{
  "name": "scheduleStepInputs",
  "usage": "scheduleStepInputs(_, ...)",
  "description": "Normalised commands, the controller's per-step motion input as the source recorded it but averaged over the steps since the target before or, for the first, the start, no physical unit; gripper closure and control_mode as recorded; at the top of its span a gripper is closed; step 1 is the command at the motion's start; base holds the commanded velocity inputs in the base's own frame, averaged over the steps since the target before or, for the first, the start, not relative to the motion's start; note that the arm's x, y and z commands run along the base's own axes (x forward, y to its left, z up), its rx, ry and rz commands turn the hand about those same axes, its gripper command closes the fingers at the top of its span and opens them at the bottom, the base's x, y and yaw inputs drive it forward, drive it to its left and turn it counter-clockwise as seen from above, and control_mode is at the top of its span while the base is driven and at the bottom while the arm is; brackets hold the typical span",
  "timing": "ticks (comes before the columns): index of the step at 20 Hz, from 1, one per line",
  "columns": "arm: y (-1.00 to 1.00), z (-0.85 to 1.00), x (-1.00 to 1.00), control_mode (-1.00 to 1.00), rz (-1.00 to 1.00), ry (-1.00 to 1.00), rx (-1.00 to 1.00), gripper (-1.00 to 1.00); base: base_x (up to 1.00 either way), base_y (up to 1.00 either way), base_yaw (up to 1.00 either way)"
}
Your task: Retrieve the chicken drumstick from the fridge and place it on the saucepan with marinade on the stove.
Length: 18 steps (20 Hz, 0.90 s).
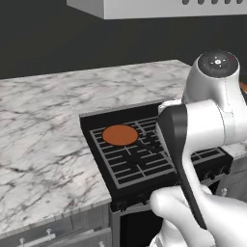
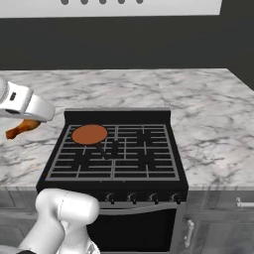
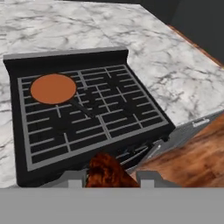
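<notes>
Left base view: we saw the black stove [image 1: 140,154] with grey ribbed grates set into the marbled table [image 1: 43,144]; the saucepan with marinade [image 1: 120,135] showed as a flat orange-brown disc on the rear-left burner.

Right base view: the lumpy golden chicken drumstick [image 2: 22,128] hung under the white hand, over the table left of the stove.

Hand view: the tool [image 3: 112,178] was clamped on the drumstick, above the stove's front edge.
</notes>
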Motion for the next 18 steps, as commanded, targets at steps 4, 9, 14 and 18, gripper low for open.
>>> scheduleStepInputs(4, 0.16, -0.04, 0.23, -1.0, -0.12, 0.04, 0.01, 1.0, 0.0, 0.0, 0.0)
scheduleStepInputs(9, 0.11, -0.22, 0.15, -1.0, -0.11, 0.0, 0.03, 1.0, 0.0, 0.0, 0.0)
scheduleStepInputs(14, 0.01, -0.39, 0.2, -1.0, -0.11, 0.0, 0.1, 1.0, 0.0, 0.0, 0.0)
scheduleStepInputs(18, 0.0, -0.38, 0.37, -1.0, -0.05, 0.03, 0.15, 1.0, 0.0, 0.0, 0.0)
